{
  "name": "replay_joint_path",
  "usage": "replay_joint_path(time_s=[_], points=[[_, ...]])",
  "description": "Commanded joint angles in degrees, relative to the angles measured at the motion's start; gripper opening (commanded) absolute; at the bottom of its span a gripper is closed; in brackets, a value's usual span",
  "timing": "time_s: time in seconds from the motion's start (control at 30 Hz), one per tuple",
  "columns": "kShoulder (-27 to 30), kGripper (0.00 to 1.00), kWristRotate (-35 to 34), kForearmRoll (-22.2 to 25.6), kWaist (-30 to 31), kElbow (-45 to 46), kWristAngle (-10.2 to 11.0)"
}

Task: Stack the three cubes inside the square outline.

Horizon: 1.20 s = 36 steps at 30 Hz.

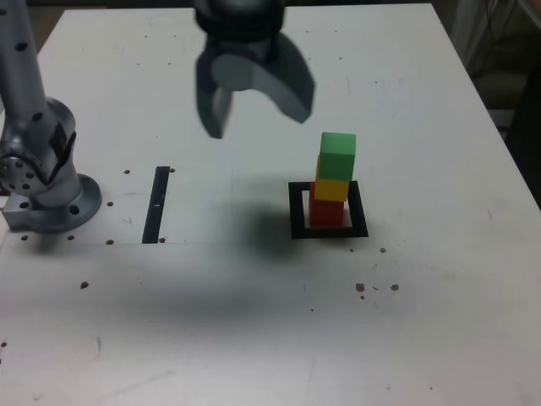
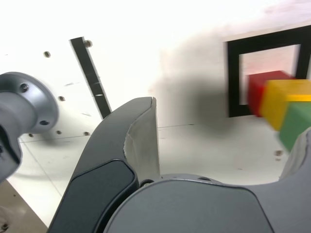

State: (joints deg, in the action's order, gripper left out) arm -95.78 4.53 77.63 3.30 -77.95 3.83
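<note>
Since all three cubes are seen stacked inside the square outline (image 1: 329, 210), the stacking itself is judged to be finished, and what remains is a clean retreat of the arm. The red cube (image 1: 325, 211) is seated on the pale centre of the outline, the yellow cube (image 1: 331, 185) rests on it, and the green cube (image 1: 338, 155) tops the column. A slight stagger is noticed in the exterior view, each upper block being set a little toward that view's right of the one beneath, yet the column stands upright. The gripper (image 1: 258, 117) is raised above the counter (image 1: 254, 338), up and toward the exterior view's left of the stack, with its jaws spread wide and nothing held between them; a clear gap is seen between it and the green cube. In the wrist view the tower (image 2: 277, 104) is caught at the edge of the picture, close beside the nearer grey finger (image 2: 141, 136). The narrow black strip (image 1: 158, 204) and the arm's base (image 1: 46, 194) lie well to the exterior view's left and play no part. For the next move, only a withdrawal away from the column is called for, so that the staggered blocks are not brushed and toppled.
</note>
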Motion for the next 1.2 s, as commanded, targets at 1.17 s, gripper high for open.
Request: replay_joint_path(time_s=[1.17], points=[[11.17, 1.00, -0.64, -22.29, -1.54, 40.34, -4.02]])
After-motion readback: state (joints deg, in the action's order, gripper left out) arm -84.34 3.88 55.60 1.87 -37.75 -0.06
